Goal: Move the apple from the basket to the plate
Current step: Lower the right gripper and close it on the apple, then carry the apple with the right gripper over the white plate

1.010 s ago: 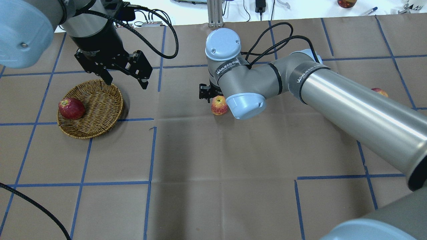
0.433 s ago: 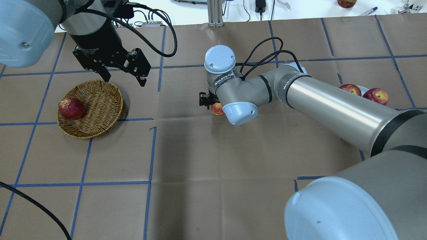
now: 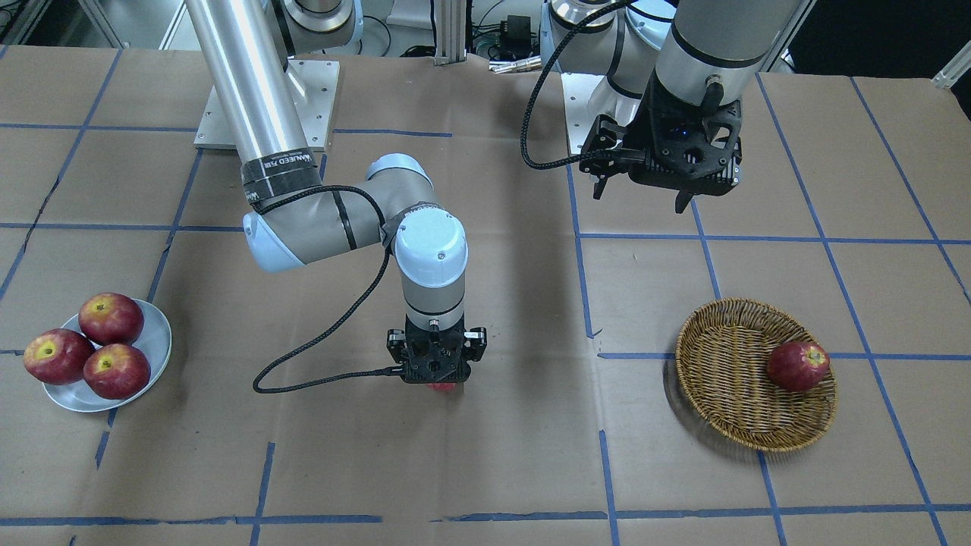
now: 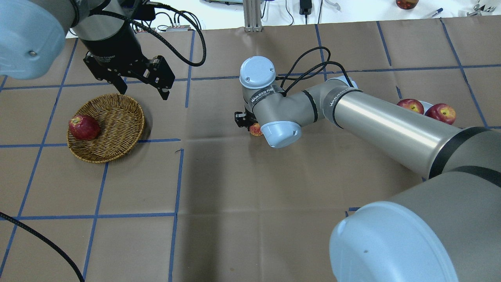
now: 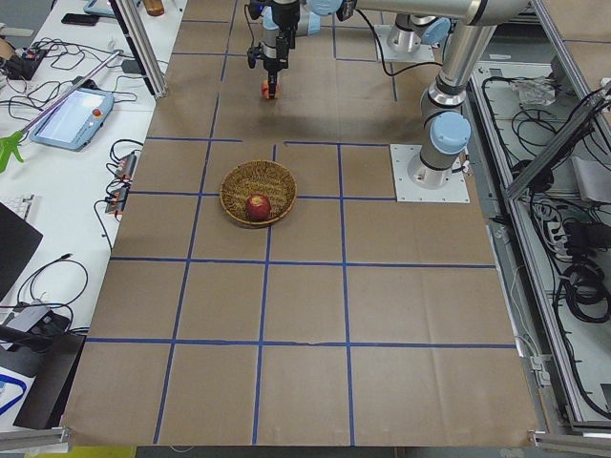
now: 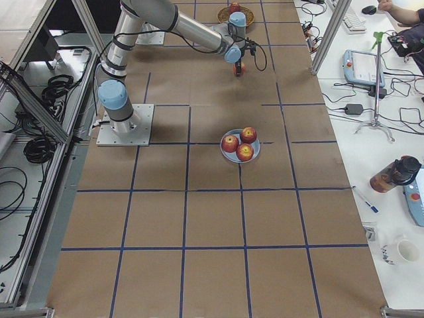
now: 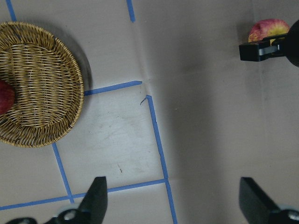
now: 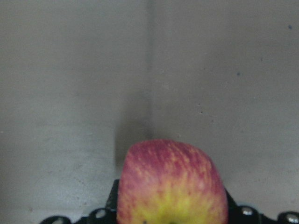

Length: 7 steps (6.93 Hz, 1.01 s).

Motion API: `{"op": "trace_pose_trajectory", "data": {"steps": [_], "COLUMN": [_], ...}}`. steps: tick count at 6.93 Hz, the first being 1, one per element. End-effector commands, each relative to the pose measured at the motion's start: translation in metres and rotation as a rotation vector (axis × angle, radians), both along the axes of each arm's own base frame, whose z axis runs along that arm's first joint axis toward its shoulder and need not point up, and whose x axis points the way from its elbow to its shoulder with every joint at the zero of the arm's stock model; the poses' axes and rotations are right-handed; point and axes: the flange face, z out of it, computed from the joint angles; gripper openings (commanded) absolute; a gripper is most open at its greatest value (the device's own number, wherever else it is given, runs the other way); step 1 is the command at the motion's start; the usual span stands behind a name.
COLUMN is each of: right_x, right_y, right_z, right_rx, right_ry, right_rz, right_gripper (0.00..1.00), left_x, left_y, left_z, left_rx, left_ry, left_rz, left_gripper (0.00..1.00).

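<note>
The streaked red-yellow apple (image 4: 255, 130) sits mid-table, far from the wicker basket (image 4: 117, 117). My right gripper (image 4: 250, 126) points straight down over the apple. In the right wrist view its fingers are on both sides of the apple (image 8: 170, 186), starting to close but not yet shut on it at table level. From the front only a red sliver of the apple (image 3: 442, 387) shows under the right gripper (image 3: 438, 378). My left gripper (image 4: 143, 94) is open and empty, hovering behind the basket. The grey-white plate (image 3: 155, 334) lies far to my right.
A dark red apple (image 4: 83, 127) lies in the basket's left side. Three red apples (image 3: 112, 345) fill the plate. My right arm's long forearm (image 4: 383, 125) stretches over the table between the plate and the table's middle. Blue tape lines grid the brown paper.
My right arm has dropped lower over the streaked apple, now hiding most of it from overhead. My left gripper has stayed in about the same place, near the basket.
</note>
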Motion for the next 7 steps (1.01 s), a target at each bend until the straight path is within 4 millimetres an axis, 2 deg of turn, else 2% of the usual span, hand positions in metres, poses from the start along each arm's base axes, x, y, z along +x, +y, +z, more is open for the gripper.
{"op": "trace_pose_trajectory", "data": {"steps": [1, 2, 4, 5, 7], "right_x": [0.0, -0.001, -0.031, -0.076, -0.191], "right_y": [-0.003, -0.004, -0.001, -0.004, -0.013], "right_z": [0.013, 0.041, 0.139, 0.168, 0.201], "right_rx": [-0.017, -0.043, -0.025, 0.005, 0.058], "right_ry": [-0.008, -0.018, -0.012, 0.014, 0.039], "right_rz": [0.0, -0.002, -0.029, -0.018, 0.006], "right_gripper": [0.52, 0.53, 0.53, 0.53, 0.53], "left_x": [0.0, -0.001, -0.001, -0.001, -0.001], "left_y": [0.0, 0.0, 0.0, 0.001, -0.001], "left_z": [0.0, 0.0, 0.0, 0.001, -0.001], "left_rx": [0.0, 0.0, 0.0, -0.002, -0.003], "left_ry": [0.001, 0.001, 0.001, -0.002, 0.0], "left_rz": [0.002, -0.004, -0.005, -0.009, -0.007], "left_gripper": [0.99, 0.99, 0.99, 0.99, 0.99]}}
